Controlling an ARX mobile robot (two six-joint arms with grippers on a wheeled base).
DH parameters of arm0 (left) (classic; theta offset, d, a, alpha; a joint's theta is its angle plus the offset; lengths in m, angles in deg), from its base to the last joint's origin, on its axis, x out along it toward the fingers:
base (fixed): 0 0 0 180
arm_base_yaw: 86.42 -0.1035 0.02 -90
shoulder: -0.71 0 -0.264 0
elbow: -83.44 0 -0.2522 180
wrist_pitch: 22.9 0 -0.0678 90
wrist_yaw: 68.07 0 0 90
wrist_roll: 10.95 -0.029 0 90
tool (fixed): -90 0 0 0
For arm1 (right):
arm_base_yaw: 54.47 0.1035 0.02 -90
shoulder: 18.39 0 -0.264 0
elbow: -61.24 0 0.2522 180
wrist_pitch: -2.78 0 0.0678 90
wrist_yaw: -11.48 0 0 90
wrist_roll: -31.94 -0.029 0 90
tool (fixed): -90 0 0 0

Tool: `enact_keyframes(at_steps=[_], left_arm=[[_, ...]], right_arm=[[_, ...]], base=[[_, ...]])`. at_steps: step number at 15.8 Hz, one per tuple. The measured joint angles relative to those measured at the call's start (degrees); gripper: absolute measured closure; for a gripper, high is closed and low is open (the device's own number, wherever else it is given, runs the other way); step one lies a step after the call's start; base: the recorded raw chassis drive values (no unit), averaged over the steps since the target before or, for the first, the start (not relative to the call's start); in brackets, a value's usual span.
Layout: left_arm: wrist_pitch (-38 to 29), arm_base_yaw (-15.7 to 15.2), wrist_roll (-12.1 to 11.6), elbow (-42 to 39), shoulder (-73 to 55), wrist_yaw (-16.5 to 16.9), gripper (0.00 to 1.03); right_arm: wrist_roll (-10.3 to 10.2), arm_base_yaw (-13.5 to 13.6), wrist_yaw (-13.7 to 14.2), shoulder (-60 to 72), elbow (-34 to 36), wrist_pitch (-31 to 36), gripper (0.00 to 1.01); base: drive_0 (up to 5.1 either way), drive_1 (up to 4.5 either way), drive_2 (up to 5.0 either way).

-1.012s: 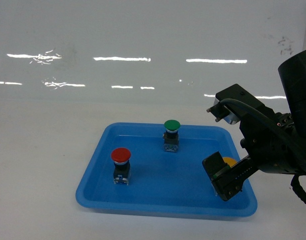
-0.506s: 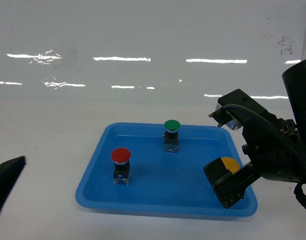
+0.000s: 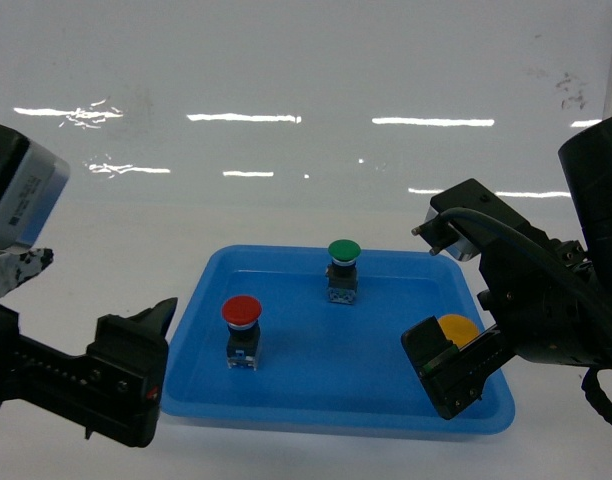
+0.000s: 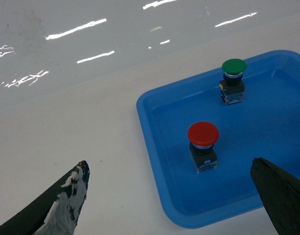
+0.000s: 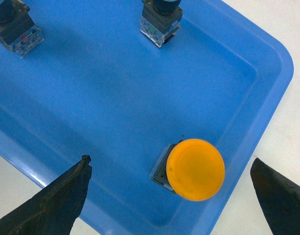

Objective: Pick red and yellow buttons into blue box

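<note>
Red button (image 3: 241,312) stands upright in the tray's (image 3: 191,378) left half, the yellow button (image 5: 195,169) at its right edge, a green button (image 3: 343,251) by the far rim. I see my right tool (image 5: 172,196) spread, straddling yellow without touching; my left tool (image 4: 174,198) is spread left of the tray. The surface (image 3: 106,260) is matt white, the panel behind it mirroring ceiling lights.

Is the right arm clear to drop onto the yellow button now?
Probably yes: the right gripper hangs open above the yellow button, which stands uncovered in the tray, apart from the others.
</note>
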Motion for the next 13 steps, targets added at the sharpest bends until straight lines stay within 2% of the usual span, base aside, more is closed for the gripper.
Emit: enact_keyframes(at_steps=[4, 9, 11, 12, 13], left_arm=[[0.04, 0.33, -0.09, 3.54, -6.47, -0.5, 0.05], [3.5, 0.31, -1.29, 8.57, -9.94, -1.07, 0.05], [4.96, 0.33, -2.12, 10.36, -10.69, -1.4, 0.05], [5.81, -0.11, -3.41, 11.78, -10.71, -1.46, 0.05], [4.0, -1.14, -4.74, 11.13, -9.9, -3.19, 0.05]], right_arm=[[0.0, 0.7, -0.2, 0.07, -0.87, -0.2, 0.03], [0.0, 0.76, -0.68, 0.44, -1.36, -0.24, 0.03], [0.0, 0.76, -0.81, 0.85, -1.4, -0.24, 0.03], [-0.02, 0.59, -0.98, 0.96, -1.4, 0.04, 0.03], [0.0, 0.55, -1.05, 0.9, -1.01, 1.25, 0.03]], base=[[0.0, 0.0, 0.0], [0.0, 0.0, 0.0], [0.0, 0.0, 0.0], [0.0, 0.0, 0.0], [0.0, 0.0, 0.0]])
